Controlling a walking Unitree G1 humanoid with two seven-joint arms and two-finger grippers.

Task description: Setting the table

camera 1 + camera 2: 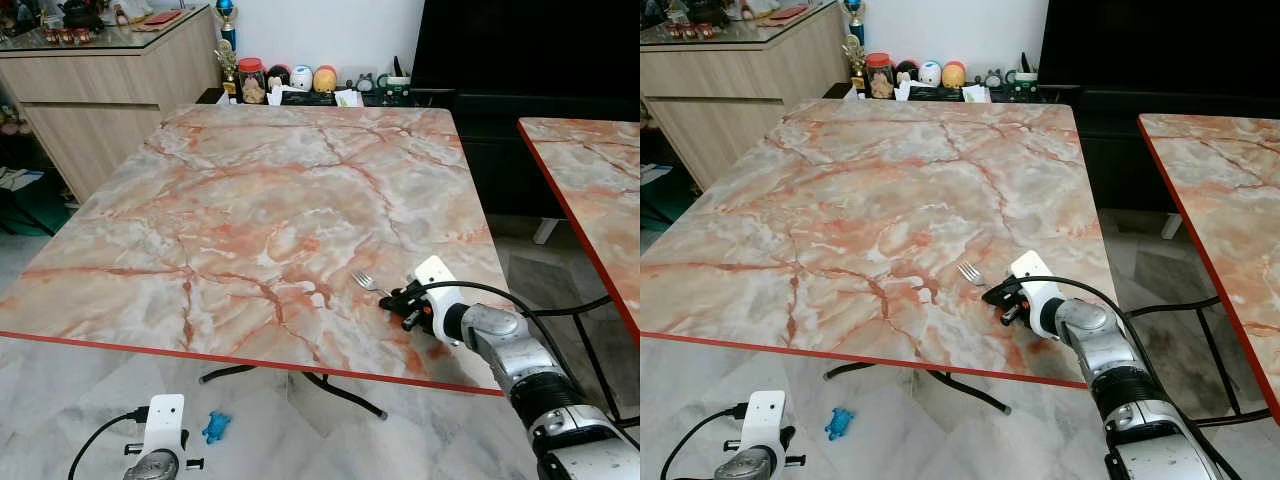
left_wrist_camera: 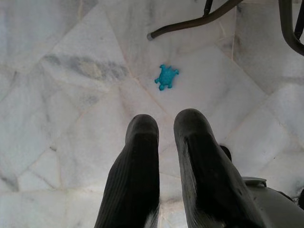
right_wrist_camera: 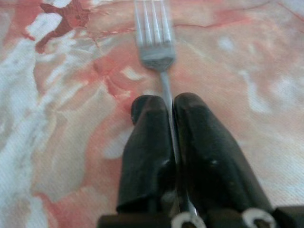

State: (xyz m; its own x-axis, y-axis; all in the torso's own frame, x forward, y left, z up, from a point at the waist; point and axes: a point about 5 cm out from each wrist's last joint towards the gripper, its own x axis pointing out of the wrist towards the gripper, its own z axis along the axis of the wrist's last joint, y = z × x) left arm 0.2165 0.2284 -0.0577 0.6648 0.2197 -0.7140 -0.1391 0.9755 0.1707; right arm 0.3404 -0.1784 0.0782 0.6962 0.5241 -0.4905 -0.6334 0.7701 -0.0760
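Observation:
A silver fork [image 3: 154,42] lies flat on the pink-veined marble table [image 1: 250,200], near its front right corner, tines pointing away from me. My right gripper [image 3: 169,107] is shut on the fork's handle, with the fingertips low against the tabletop [image 1: 998,296]. From the head view the fork [image 1: 365,280] sticks out to the left of the black fingers. My left arm hangs idle below the table's front edge, and its gripper [image 2: 165,126] points down at the floor with the fingers slightly apart and nothing between them.
A second marble table [image 1: 590,170] stands to the right across a narrow gap. Beyond the table are a wooden sideboard [image 1: 110,80] and a low shelf with jars [image 1: 300,85]. A small blue toy [image 2: 166,77] lies on the floor by the black table legs [image 1: 340,390].

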